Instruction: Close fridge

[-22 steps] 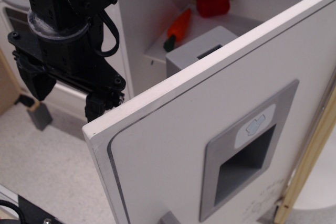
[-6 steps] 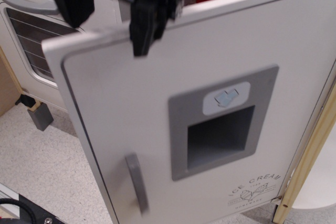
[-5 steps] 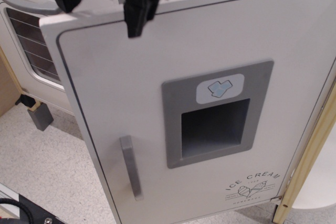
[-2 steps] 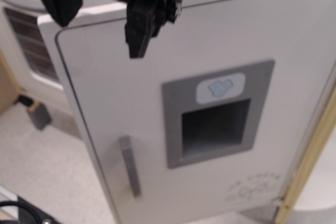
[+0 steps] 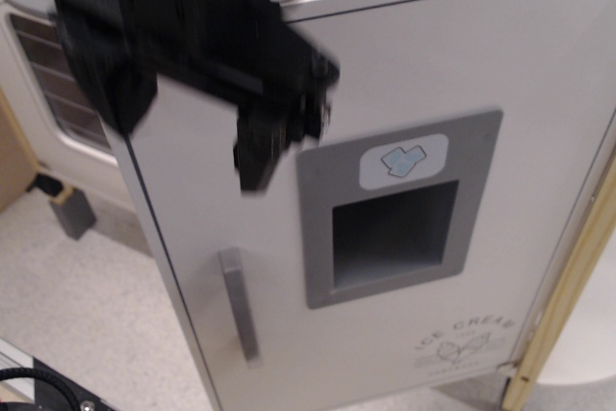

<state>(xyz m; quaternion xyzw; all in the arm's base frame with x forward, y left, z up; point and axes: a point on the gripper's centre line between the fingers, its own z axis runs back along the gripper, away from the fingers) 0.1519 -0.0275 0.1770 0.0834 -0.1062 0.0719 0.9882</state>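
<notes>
The white fridge door (image 5: 500,74) fills most of the view, with its grey dispenser panel (image 5: 399,209), grey bar handle (image 5: 239,305) and "ICE CREAM" print (image 5: 469,339). It is swung most of the way towards shut. A strip of dark interior still shows above its top edge. My black gripper (image 5: 183,127) is motion-blurred in front of the door's upper left part. Its two fingers (image 5: 260,156) hang wide apart, open and empty. It hides the door's top left corner.
The white oven door (image 5: 38,84) with its window stands at the far left behind my gripper. A wooden post (image 5: 563,305) runs along the fridge's right side. A small grey block (image 5: 74,211) lies on the speckled floor (image 5: 87,315).
The fridge door swung from wide open to nearly shut, hiding the food inside. In the last moment my gripper dropped from the door's top edge down over its front face.
</notes>
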